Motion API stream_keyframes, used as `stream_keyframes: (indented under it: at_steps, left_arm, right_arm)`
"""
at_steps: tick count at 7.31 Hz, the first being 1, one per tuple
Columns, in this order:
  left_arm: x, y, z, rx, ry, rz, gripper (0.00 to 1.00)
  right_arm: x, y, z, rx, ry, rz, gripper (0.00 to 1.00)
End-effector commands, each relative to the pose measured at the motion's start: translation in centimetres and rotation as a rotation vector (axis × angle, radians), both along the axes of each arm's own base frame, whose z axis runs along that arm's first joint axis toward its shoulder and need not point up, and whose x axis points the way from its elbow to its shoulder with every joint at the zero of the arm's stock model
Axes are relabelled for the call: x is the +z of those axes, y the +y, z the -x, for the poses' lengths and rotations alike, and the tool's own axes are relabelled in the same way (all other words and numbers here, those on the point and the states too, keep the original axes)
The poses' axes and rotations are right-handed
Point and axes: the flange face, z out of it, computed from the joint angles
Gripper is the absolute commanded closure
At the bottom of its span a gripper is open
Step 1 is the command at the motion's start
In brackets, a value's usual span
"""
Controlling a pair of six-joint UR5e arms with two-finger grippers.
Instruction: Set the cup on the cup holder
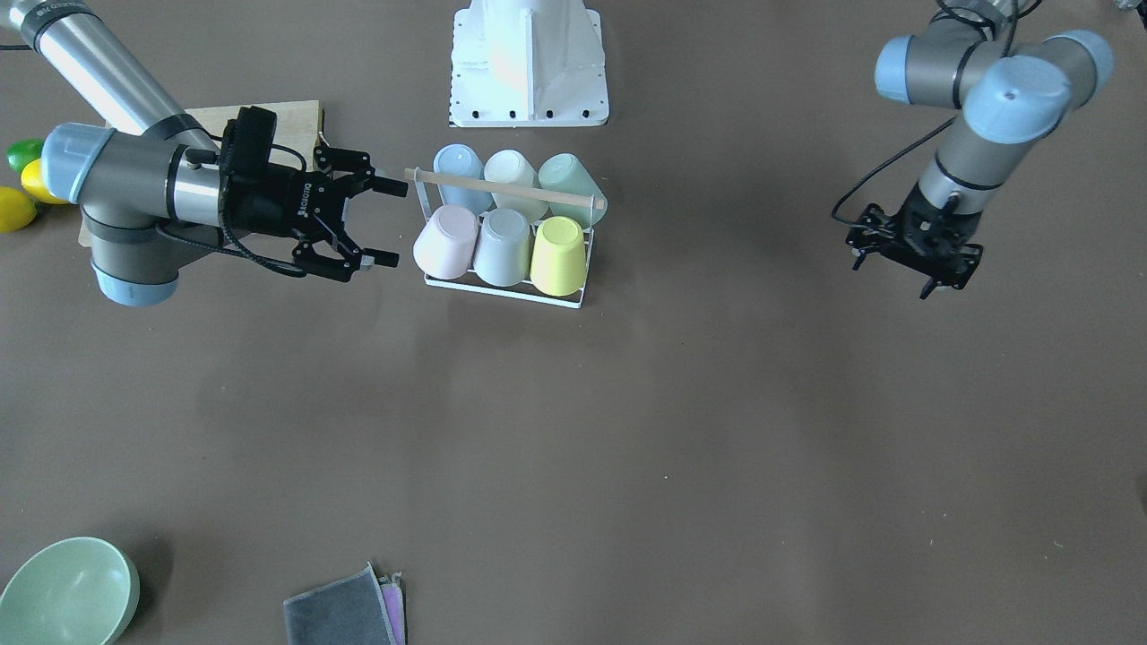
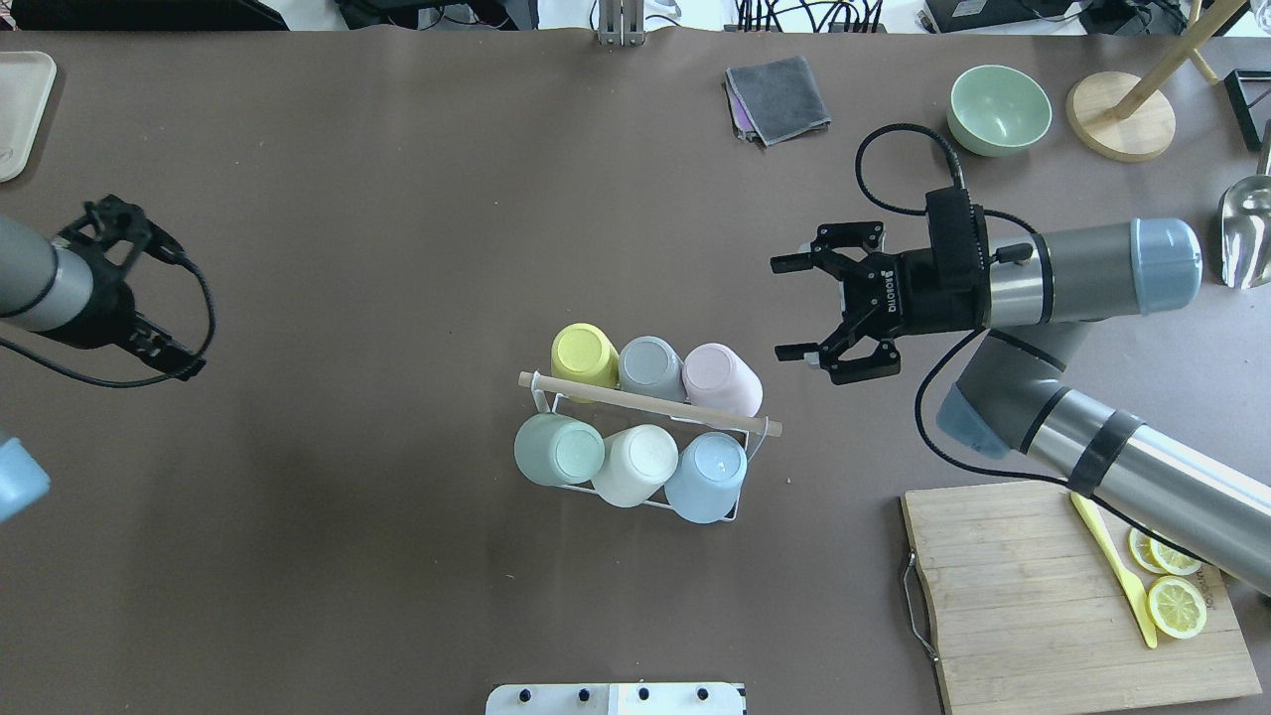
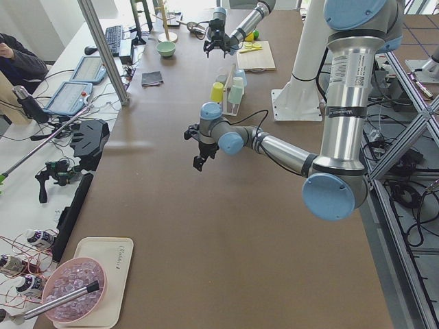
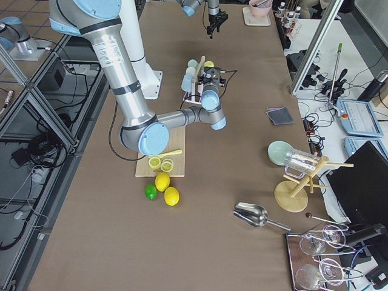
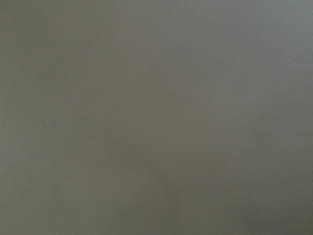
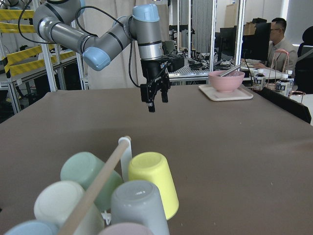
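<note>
The cup holder (image 2: pixel 645 405), a white wire rack with a wooden rod, stands mid-table and carries several upturned cups. The pink cup (image 2: pixel 723 378), grey cup (image 2: pixel 650 367) and yellow cup (image 2: pixel 584 356) sit on its far row. The green, cream and blue cups sit on its near row. The rack also shows in the front view (image 1: pixel 502 188). My right gripper (image 2: pixel 777 308) is open and empty, level with the rack and just beside the pink cup (image 1: pixel 445 240), not touching it. My left gripper (image 2: pixel 164 298) hangs open and empty over bare table far to the left; it also shows in the right wrist view (image 6: pixel 155 100).
A cutting board (image 2: pixel 1033 596) with lemon slices and a yellow knife lies under my right arm. A green bowl (image 2: pixel 998 107), a folded cloth (image 2: pixel 779 94), a wooden stand (image 2: pixel 1122 127) and a metal scoop (image 2: pixel 1246 233) lie at the far right. A tray (image 2: pixel 15 109) is at the far left.
</note>
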Motion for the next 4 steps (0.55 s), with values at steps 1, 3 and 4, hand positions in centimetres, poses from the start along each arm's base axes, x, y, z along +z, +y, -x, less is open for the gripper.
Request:
stream_keyframes:
  at_steps: [1, 3, 4]
  left_arm:
    - [5.7, 1.3, 12.5, -0.156, 0.061, 0.173, 0.01]
    - [10.3, 4.4, 18.9, -0.275, 0.04, 0.252, 0.01]
    - [11.2, 5.0, 19.4, -0.288, 0.022, 0.276, 0.01]
  right_arm:
    - [1.5, -6.2, -8.4, -0.068, 0.256, 0.177, 0.0]
    - [5.8, -9.4, -14.6, -0.067, 0.424, 0.523, 0.0]
    - [8.9, -9.4, -17.2, -0.035, 0.493, 0.726, 0.0]
